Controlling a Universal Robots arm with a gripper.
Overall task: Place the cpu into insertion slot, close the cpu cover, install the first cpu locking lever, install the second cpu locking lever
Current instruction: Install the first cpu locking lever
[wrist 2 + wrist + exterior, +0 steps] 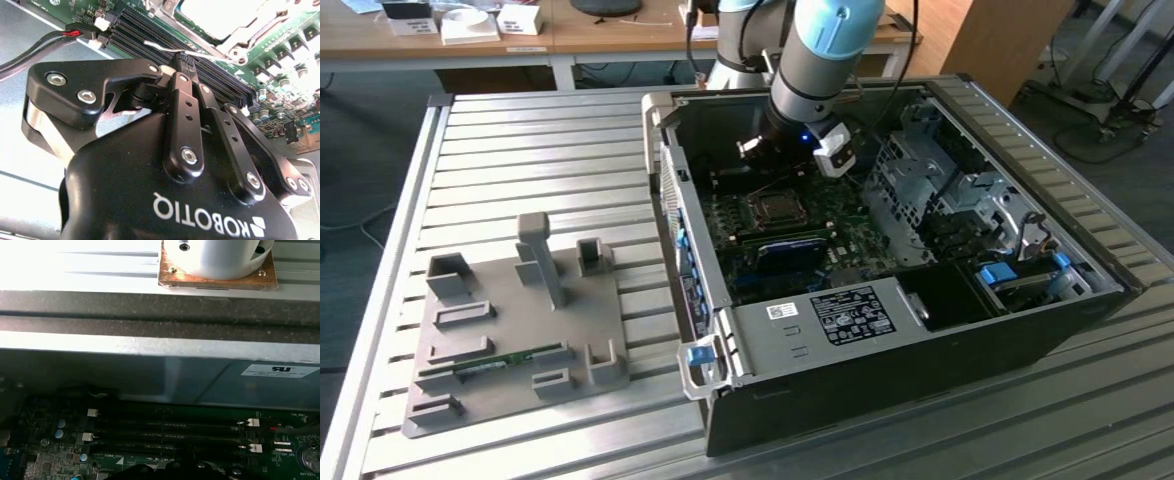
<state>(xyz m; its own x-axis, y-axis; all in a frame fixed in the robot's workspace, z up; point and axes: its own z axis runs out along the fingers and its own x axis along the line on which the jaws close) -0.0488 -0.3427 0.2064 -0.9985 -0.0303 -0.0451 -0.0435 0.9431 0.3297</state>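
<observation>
Silver ribbed metal forms the worktop (534,150), which carries an open black computer case (881,390) lying on its side and, to the exterior view's left of it, a grey moulded fixture tray (494,380). The blue-and-grey arm (821,50) reaches down from the far side into the case's open top. Inside lies the green circuit board (295,40), with a row of long black memory slots (165,432) beside the insertion slot (774,210), which sits near the middle of the board, just below the arm's wrist in the exterior view. In the second wrist view the black claw (181,62) is closed, its tips together over the memory slots and just beside the socket. The cpu cover (252,35) lies down flat on the socket, and the cpu (215,12) appears to sit within its cut-out, though glare washes out that patch. A thin silvery locking lever (160,47) runs across the claw's tips, touching them; it is not pinched between them.
</observation>
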